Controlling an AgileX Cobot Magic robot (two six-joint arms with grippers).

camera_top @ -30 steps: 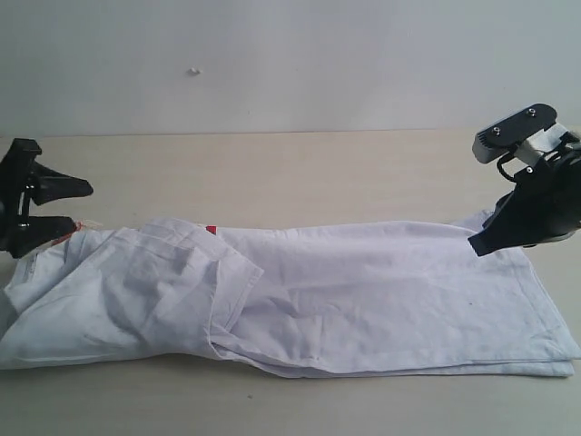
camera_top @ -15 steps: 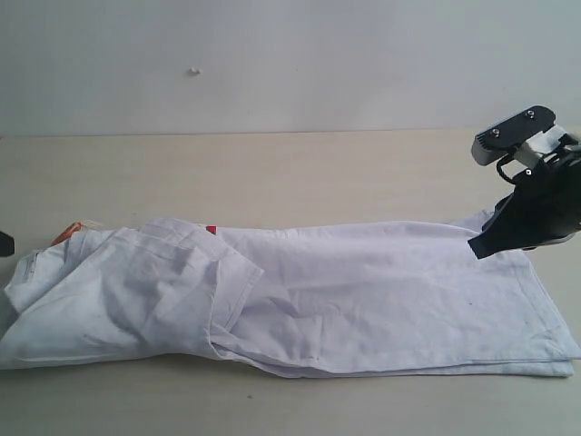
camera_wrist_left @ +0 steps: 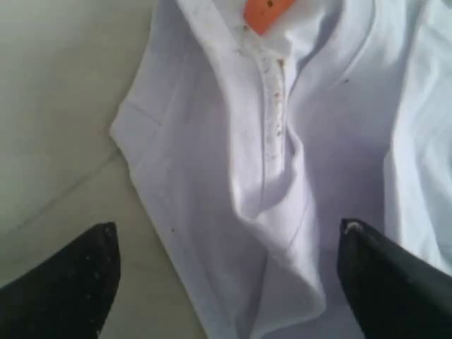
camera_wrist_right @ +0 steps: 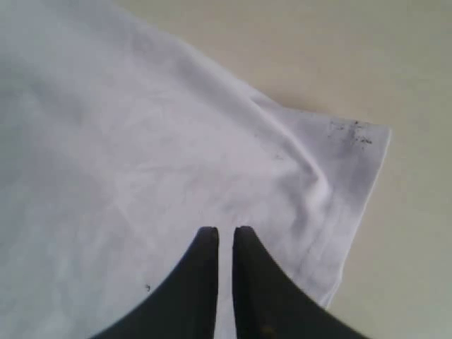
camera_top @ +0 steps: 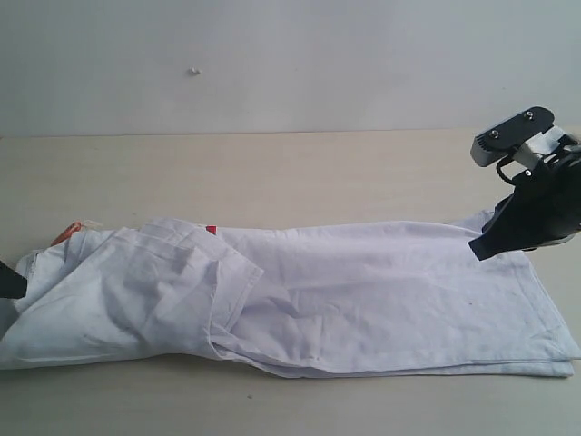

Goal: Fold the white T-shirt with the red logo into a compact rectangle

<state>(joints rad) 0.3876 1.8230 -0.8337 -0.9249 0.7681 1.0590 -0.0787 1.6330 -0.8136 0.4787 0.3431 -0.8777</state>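
Observation:
The white T-shirt (camera_top: 363, 291) lies on the table as a long, wrinkled strip folded lengthwise. Only a small corner of the red logo (camera_top: 211, 230) peeks out from under a fold. The orange neck tag (camera_top: 65, 233) shows at the shirt's left end. My left gripper (camera_wrist_left: 227, 233) is open wide over the ribbed collar (camera_wrist_left: 272, 106), below the orange tag (camera_wrist_left: 267, 14); in the exterior view only its tip (camera_top: 9, 280) shows at the left edge. My right gripper (camera_top: 478, 245) is shut, its tips (camera_wrist_right: 225, 233) over the cloth near the hem corner (camera_wrist_right: 353, 141), holding nothing.
The beige table (camera_top: 272, 173) runs behind and in front of the shirt. A pale wall (camera_top: 290, 64) stands at the back. The shirt's right end reaches close to the right edge of the exterior view.
The left gripper left its higher spot at the left edge, dropped almost out of the exterior view, and now shows lower as a tip by the collar. The right gripper has not moved.

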